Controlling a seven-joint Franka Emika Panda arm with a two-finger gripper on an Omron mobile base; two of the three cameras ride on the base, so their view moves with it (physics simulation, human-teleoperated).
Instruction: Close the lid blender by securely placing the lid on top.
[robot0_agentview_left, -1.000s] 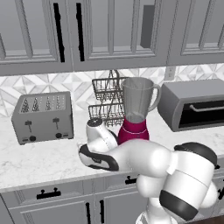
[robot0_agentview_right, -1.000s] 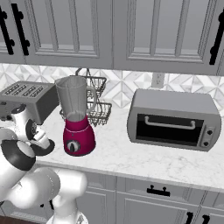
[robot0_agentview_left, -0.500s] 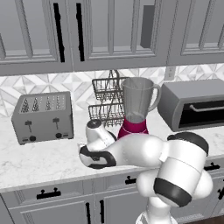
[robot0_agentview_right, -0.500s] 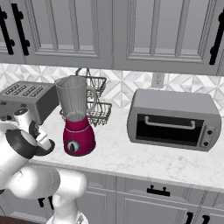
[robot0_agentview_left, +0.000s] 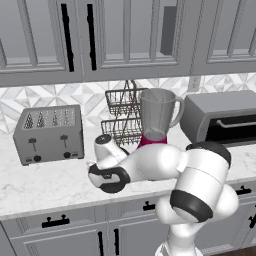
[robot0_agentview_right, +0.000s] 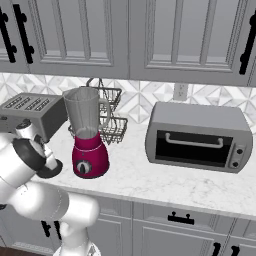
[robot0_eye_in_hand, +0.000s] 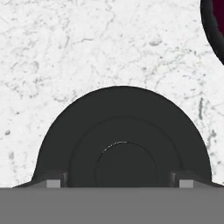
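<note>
The blender (robot0_agentview_left: 158, 114) (robot0_agentview_right: 86, 131) stands on the marble counter with its clear jar open at the top, and the edge of its magenta base (robot0_eye_in_hand: 215, 26) shows in the hand view. The black domed lid (robot0_eye_in_hand: 122, 135) (robot0_agentview_right: 52, 171) lies flat on the counter just left of the base. My gripper (robot0_eye_in_hand: 120, 183) hangs directly above the lid, open. Its fingertips (robot0_eye_in_hand: 53, 183) stand wide apart on either side of the lid's raised centre. In the left base view my own arm hides the lid.
A grey four-slot toaster (robot0_agentview_left: 49, 134) (robot0_agentview_right: 31, 107) sits to the left of the lid. A wire rack (robot0_agentview_left: 121, 117) (robot0_agentview_right: 112, 120) stands behind the blender, against the wall. A toaster oven (robot0_agentview_left: 220, 120) (robot0_agentview_right: 199, 136) is on the right.
The arm's elbow has swung up and toward the left. The hand has stayed low over the lid, which has not moved.
</note>
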